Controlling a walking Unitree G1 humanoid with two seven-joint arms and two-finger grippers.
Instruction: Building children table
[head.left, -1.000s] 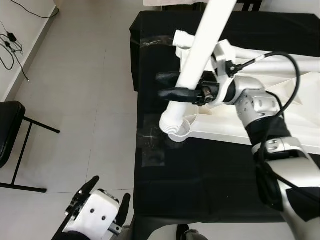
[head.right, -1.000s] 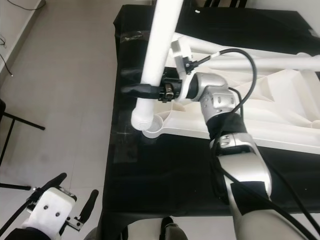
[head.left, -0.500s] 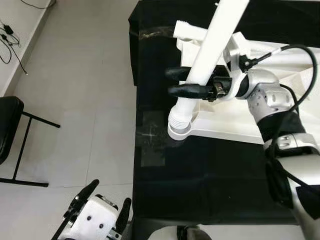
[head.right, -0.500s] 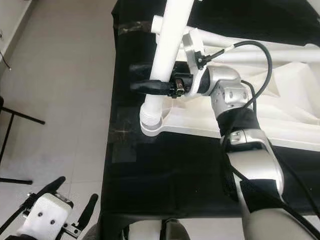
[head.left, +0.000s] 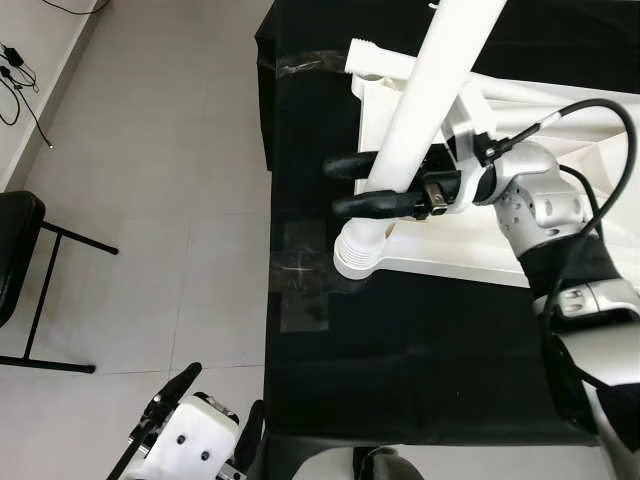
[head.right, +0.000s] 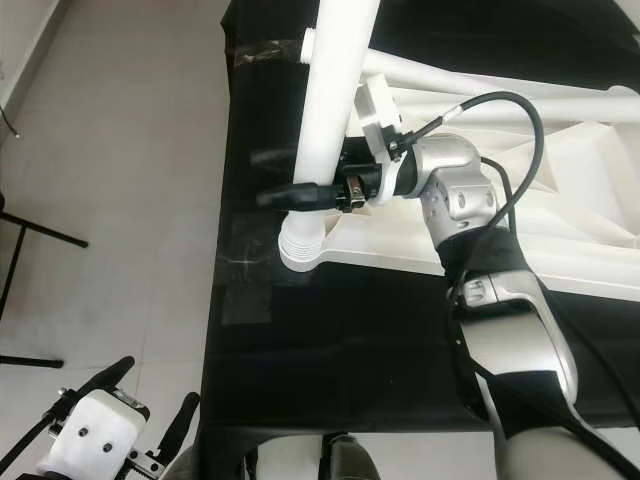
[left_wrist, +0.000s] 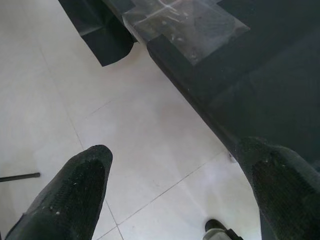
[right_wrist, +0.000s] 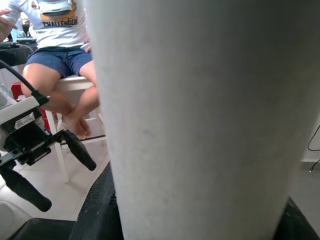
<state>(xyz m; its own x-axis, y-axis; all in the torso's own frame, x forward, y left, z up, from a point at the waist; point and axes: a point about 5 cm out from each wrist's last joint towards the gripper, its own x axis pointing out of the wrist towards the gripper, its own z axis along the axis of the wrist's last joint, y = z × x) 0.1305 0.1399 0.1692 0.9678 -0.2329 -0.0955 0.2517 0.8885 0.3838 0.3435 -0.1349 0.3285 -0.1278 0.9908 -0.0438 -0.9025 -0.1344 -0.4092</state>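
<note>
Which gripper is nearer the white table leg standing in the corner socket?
Right. The right gripper is clamped around the white table leg just above its threaded end. The left gripper hangs just above table-top height beside the black-covered table, well away from it.

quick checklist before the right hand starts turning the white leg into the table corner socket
1. Grip on the leg: ok. The right hand has its black fingers on both sides of the white leg.
2. Threaded end in the socket: ok; the ribbed end sits in the round corner socket of the white tabletop.
3. Leg straight in the socket: cannot tell; it appears slanted, which may only be the camera angle.
4. Tabletop steady on the black cloth: cannot tell, nothing holds it.
5. Left hand out of the way: ok, open, just above table-top height by the table edge.
6. Person seated nearby: cannot tell how close.
</note>
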